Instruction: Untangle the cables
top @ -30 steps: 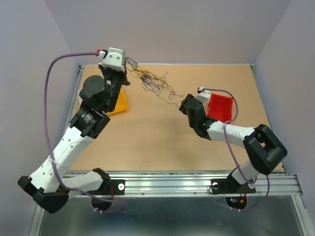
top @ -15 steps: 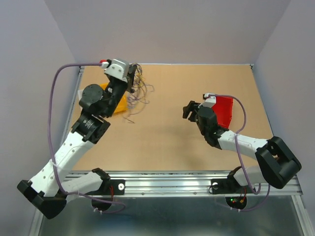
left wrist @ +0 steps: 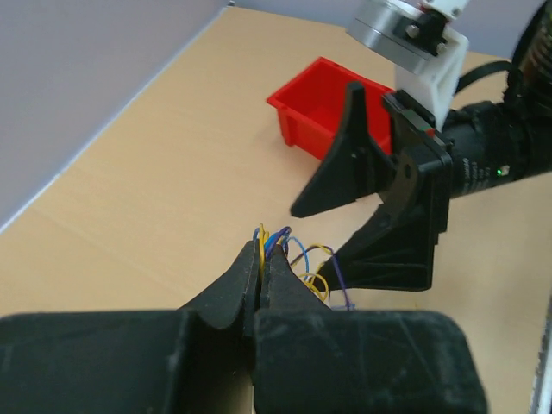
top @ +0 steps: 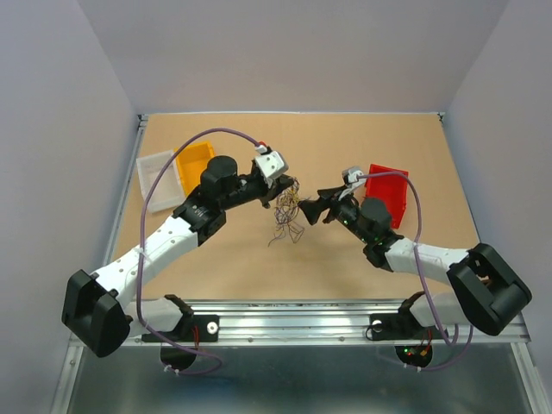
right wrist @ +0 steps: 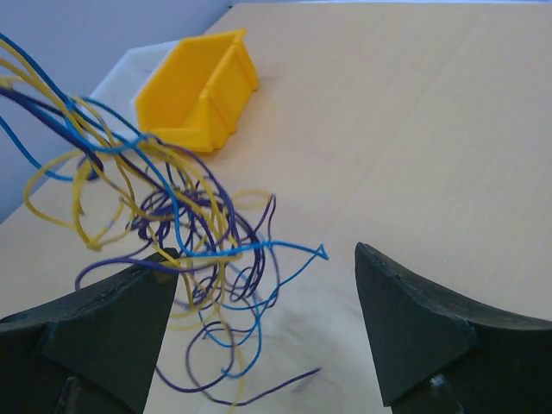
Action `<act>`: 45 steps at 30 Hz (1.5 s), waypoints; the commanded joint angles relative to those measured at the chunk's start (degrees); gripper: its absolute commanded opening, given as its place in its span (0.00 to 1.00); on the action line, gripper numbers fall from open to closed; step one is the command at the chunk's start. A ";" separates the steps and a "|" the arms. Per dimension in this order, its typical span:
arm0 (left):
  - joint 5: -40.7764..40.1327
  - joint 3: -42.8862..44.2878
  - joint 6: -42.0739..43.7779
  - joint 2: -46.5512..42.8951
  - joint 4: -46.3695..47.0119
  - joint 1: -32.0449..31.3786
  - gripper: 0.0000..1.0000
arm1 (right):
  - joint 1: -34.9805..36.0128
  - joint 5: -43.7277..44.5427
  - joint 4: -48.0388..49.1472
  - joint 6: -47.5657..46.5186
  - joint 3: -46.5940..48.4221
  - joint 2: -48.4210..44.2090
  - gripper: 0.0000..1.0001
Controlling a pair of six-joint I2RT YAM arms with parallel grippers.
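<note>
The cables (top: pixel 287 212) are a loose bunch of thin blue, purple and yellow wires hanging over the middle of the table. My left gripper (top: pixel 290 185) is shut on their upper strands, which stick out between its closed fingertips (left wrist: pixel 265 250). My right gripper (top: pixel 312 207) faces the bunch from the right and stands open. In the right wrist view the cables (right wrist: pixel 181 224) dangle in front of its left finger, and one blue loop reaches into the gap of the right gripper (right wrist: pixel 263 254). The left wrist view shows the right gripper (left wrist: pixel 312 235) open just beyond the cables (left wrist: pixel 310 263).
A yellow bin (top: pixel 194 164) and a clear tray (top: pixel 157 177) sit at the back left. A red bin (top: pixel 388 190) stands behind the right arm. The yellow bin (right wrist: pixel 198 90) shows beyond the wires, and the red bin (left wrist: pixel 323 103) beyond the right gripper.
My left arm has swung from the back left corner to the table's middle, carrying the cables. The right gripper has opened wide and turned to face the bunch.
</note>
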 commanded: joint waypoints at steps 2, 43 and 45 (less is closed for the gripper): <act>8.41 -0.03 1.64 -0.20 5.29 -2.20 0.00 | 0.59 -6.33 8.20 -1.78 -0.12 1.88 0.87; 11.13 0.76 3.13 10.43 5.12 -1.77 0.79 | 1.21 -4.57 6.88 4.98 -4.95 -12.01 0.00; 11.31 1.02 3.22 10.69 4.94 -1.77 0.75 | 1.30 -5.89 6.88 5.34 -4.51 -10.95 0.01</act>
